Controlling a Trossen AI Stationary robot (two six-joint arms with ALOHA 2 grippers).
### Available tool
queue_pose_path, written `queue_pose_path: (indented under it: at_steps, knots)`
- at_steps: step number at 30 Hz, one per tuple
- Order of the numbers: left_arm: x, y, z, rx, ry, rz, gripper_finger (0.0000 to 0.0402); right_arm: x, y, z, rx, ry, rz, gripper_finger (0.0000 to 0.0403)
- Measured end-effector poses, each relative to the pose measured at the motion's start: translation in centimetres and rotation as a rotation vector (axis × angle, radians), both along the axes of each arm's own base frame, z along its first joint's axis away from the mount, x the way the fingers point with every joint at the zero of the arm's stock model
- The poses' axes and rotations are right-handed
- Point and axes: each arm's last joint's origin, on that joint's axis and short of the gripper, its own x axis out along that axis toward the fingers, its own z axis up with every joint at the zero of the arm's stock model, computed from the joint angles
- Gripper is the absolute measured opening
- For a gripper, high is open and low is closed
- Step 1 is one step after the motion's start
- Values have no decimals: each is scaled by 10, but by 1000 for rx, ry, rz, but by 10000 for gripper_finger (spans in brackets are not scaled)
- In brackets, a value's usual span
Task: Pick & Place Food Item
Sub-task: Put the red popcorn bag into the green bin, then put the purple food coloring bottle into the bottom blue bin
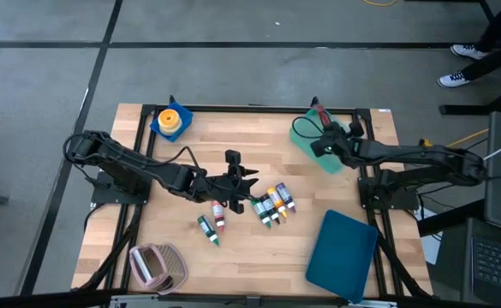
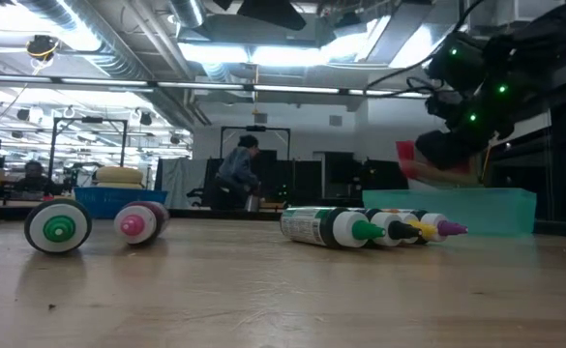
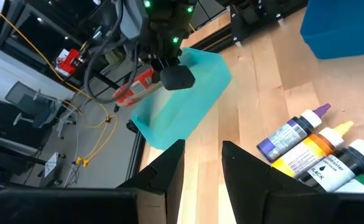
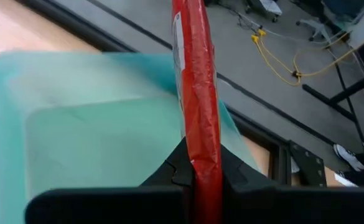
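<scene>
Right end effector (image 4: pixel 197 177) clamping red packet (image 4: pixel 196 93), seemingly over teal tray's (image 4: pixel 76 124) far edge.

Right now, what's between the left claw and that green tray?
Only bare wood. In the left wrist view, the table runs clear from the left gripper to the tray.

Red packet (image 4: pixel 197 93), teal, seemingly translucent tray (image 4: pixel 76 137)
</scene>
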Motion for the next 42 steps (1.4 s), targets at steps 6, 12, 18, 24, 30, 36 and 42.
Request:
queue_pose_path:
  at_steps: [6, 12, 18, 24, 30, 36, 42]
  knots:
    - [0, 0, 0, -13, -2, -9, 106, 2, -5, -9, 27, 38, -22, 143]
    - [0, 0, 0, -13, -3, -10, 107, 4, -6, -9, 23, 2, -29, 241]
    - [0, 0, 0, -13, -3, -10, 107, 10, -8, -1, 31, -40, 7, 264]
    - [0, 0, 0, -14, -3, -10, 105, 22, -6, 14, 42, -89, 68, 253]
    - [1, 0, 1, -5, -8, -13, 109, 37, 1, 35, 63, -143, 193, 244]
    - [4, 18, -6, -201, 18, -38, 109, 54, 16, 58, 103, -229, 342, 244]
    - [9, 20, -30, -263, 9, -20, 109, 64, 35, 69, 186, -292, 505, 244]
